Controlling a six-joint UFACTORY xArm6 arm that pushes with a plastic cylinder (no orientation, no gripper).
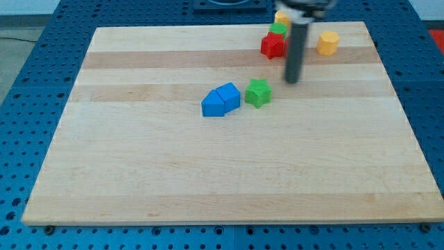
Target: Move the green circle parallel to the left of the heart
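The green circle sits near the view's top edge of the wooden board, touching a red block just below it. A yellow block lies right above the circle, partly hidden by the arm; its shape cannot be made out. My dark rod comes down from the view's top, and my tip moves low over the board below and to the right of the red block. It touches no block. A green star lies a little left of and below the tip.
A yellow-orange block with angled sides sits to the right of the rod. Two blue blocks lie touching each other just left of the green star. Blue perforated table surrounds the board.
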